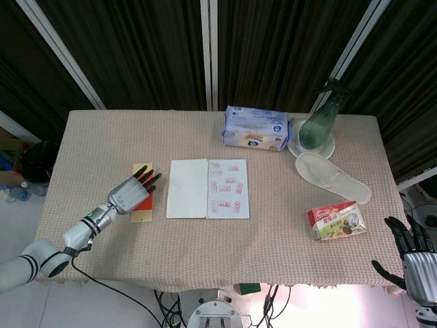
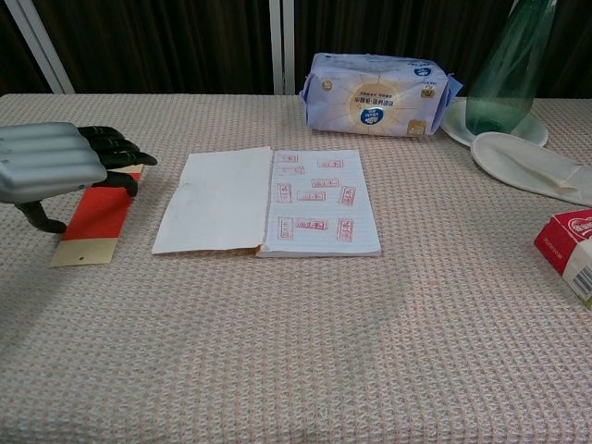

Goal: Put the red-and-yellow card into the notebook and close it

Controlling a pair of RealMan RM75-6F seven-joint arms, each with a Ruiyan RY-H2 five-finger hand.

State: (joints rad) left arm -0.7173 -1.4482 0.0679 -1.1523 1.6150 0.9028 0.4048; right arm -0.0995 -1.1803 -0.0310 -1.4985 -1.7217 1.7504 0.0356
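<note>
The red-and-yellow card [image 1: 141, 209] [image 2: 100, 215] lies flat on the cloth, left of the open notebook [image 1: 208, 189] [image 2: 268, 199]. The notebook has a blank left page and red stamps on its right page. My left hand [image 1: 130, 193] [image 2: 55, 162] hovers low over the card's red middle, its dark fingers [image 2: 116, 148] stretched out above it and the thumb down at the card's left edge. Whether it touches the card is unclear. My right hand [image 1: 412, 254] hangs off the table's front right corner with fingers spread, holding nothing.
A pack of wipes [image 1: 255, 128] [image 2: 379, 81] lies behind the notebook. A green spray bottle [image 1: 319, 123] stands on a white plate [image 1: 300, 147] at the back right, beside a white slipper [image 1: 332, 178]. A red-and-green box [image 1: 336, 221] sits at the front right.
</note>
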